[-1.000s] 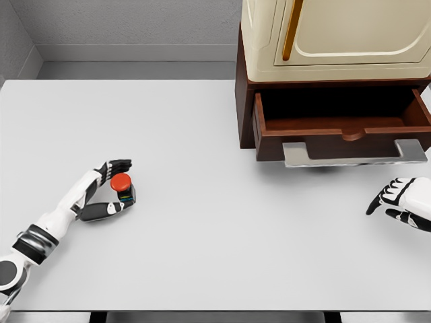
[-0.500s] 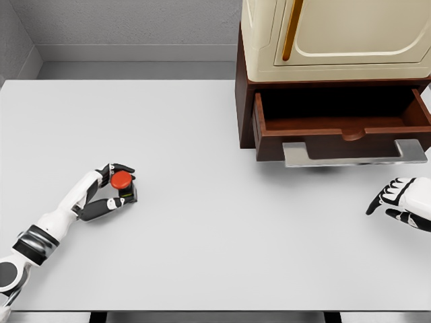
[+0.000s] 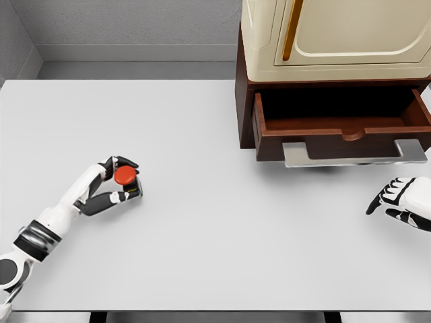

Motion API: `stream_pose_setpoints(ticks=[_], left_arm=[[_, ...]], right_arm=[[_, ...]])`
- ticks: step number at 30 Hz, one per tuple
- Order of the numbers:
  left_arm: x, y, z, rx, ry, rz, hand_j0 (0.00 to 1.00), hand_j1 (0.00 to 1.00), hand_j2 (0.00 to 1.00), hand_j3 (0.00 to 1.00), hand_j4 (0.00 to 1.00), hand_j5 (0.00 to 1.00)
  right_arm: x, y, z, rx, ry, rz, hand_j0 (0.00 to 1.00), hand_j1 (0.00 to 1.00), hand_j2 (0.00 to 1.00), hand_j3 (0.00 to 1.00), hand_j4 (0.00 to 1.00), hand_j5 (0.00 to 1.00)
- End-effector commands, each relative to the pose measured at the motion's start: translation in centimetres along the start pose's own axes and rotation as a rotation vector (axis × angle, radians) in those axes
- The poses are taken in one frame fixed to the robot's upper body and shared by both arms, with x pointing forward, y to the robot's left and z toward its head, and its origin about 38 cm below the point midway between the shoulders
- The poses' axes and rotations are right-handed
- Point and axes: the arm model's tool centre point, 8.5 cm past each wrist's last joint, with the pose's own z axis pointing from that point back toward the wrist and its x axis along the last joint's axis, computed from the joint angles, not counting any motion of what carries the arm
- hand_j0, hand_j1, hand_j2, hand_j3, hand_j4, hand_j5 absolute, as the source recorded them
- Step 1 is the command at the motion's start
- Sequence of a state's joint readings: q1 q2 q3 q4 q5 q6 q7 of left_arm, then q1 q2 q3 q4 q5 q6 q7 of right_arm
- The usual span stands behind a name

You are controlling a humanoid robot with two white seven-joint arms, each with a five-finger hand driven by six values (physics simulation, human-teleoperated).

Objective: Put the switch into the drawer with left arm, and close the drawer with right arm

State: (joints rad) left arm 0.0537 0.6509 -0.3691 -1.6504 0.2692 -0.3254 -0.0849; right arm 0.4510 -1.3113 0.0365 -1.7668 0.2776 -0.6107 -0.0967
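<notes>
Head view: left hand (image 3: 108, 185) at table (image 3: 202, 235) left side, fingers curled around red-topped switch (image 3: 125, 179), thumb below it, other fingers above. Drawer (image 3: 340, 128) open, far right. Right hand (image 3: 402, 202) rests near right edge, fingers relaxed, holding nothing.

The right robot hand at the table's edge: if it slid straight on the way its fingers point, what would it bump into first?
Probably nothing: the right robot hand points leftward and slightly down across the bare white table. The open drawer lies well above that line. Depth is hard to judge.
</notes>
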Motion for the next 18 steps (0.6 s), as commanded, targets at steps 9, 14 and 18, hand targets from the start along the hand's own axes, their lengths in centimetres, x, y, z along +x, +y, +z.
stream_pose_setpoints(ticks=[9, 14, 18], left_arm=[[2.0, 0.3, -1.3, -0.006, -0.057, -0.021, 0.37, 0.37, 0.37, 0.37, 0.37, 0.37], [3.3, 0.1, -2.6, -0.001, -0.107, -0.034, 0.37, 0.37, 0.37, 0.37, 0.37, 0.37], [4.7, 0.3, -3.3, -0.007, -0.147, -0.056, 0.37, 0.37, 0.37, 0.37, 0.37, 0.37]], right_arm=[[0.0, -0.2, 0.0, 0.0, 0.0, 0.001, 0.53, 0.53, 0.53, 0.53, 0.53, 0.53], [0.0, -0.2, 0.0, 0.002, -0.001, 0.001, 0.53, 0.53, 0.53, 0.53, 0.53, 0.53], [0.0, -0.2, 0.0, 0.0, 0.0, 0.001, 0.53, 0.53, 0.53, 0.53, 0.53, 0.53]])
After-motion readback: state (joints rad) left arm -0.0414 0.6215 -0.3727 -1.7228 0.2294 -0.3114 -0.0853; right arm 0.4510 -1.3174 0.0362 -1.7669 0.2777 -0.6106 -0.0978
